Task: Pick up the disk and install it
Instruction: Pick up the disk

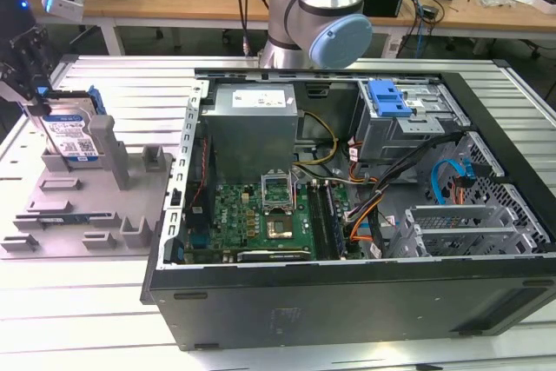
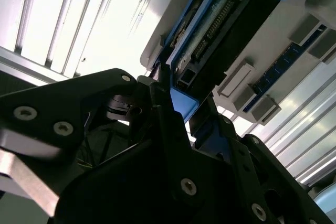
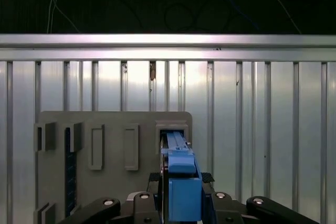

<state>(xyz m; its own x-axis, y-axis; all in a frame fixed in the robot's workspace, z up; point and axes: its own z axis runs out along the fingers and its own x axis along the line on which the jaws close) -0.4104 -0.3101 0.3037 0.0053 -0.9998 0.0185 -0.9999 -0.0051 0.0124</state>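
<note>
The tool (image 3: pixel 181 182) seems clamped on the blue-railed disk (image 1: pixel 73 138), which stands upright in a slot of the grey holder (image 1: pixel 95 223). Lifting and installing are left; the drive bay (image 1: pixel 417 128) is well apart from the holder.

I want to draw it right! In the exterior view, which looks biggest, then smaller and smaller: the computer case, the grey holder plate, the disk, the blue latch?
1. computer case
2. grey holder plate
3. disk
4. blue latch
</note>
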